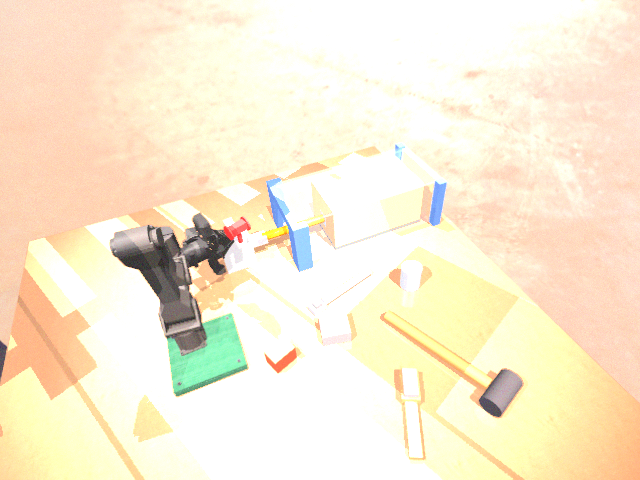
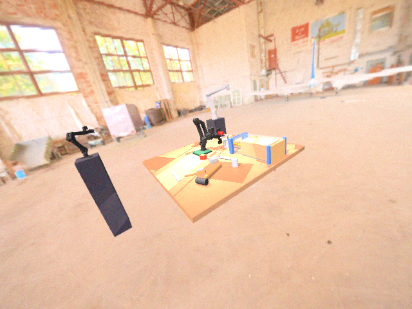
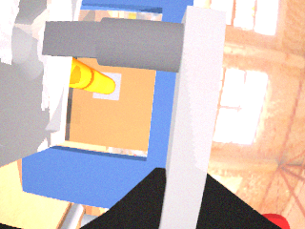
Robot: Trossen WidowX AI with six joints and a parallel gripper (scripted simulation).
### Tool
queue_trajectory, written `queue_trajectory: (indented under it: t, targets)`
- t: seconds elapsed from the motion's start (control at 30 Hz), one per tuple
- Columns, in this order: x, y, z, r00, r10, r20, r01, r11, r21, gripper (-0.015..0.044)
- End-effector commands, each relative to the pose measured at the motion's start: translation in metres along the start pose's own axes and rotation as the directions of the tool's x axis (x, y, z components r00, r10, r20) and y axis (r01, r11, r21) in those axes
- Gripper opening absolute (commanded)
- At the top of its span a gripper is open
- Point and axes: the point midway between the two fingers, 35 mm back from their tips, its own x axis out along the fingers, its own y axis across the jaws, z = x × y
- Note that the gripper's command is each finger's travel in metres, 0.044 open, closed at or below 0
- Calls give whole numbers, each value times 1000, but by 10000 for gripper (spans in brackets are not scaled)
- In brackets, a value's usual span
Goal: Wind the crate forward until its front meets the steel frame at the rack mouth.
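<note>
The crate (image 1: 382, 206) (image 2: 252, 149) (image 3: 111, 124) sits flat inside the clear-panelled cubby, with a gap between its front and the blue steel frame (image 1: 302, 248) (image 2: 231, 146) (image 3: 95, 176). A yellow strap (image 1: 275, 233) (image 3: 97, 82) runs from its front to the white winch (image 1: 238, 257) (image 2: 226, 143) (image 3: 24, 105). My gripper (image 1: 226, 244) (image 3: 178, 178) is shut on the winch handle's pale bar (image 3: 196, 95); its red knob (image 1: 237, 227) (image 2: 221, 133) stands up beside the fingers. The handle's grey shaft (image 3: 138, 45) points at the winch. Its end shows in front of the winch; its exact seating is unclear.
A mallet (image 1: 434, 345) (image 2: 201, 181), a white cylinder (image 1: 410, 276) (image 2: 235, 162), a pale block (image 1: 334, 330), a red-sided block (image 1: 280, 357) and a long pale-handled tool (image 1: 413, 426) lie to the right of the green base (image 1: 227, 351). A thin rod (image 1: 348, 289) lies near the pale block.
</note>
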Motion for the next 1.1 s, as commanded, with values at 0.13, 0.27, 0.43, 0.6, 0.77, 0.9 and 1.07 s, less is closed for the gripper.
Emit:
queue_trajectory:
  t: [0.13,0.27,0.43,0.6,0.77,0.9,1.07]
  targets:
    - [0,2,0,1000,-2,0,2,1000,1,0]
    - [0,2,0,1000,-2,0,2,1000,1,0]
    - [0,2,0,1000,-2,0,2,1000,1,0]
    - [0,3,0,1000,-2,0,2,1000,1,0]
    - [0,4,0,1000,-2,0,2,1000,1,0]
    - [0,4,0,1000,-2,0,2,1000,1,0]
    - [0,4,0,1000,-2,0,2,1000,1,0]
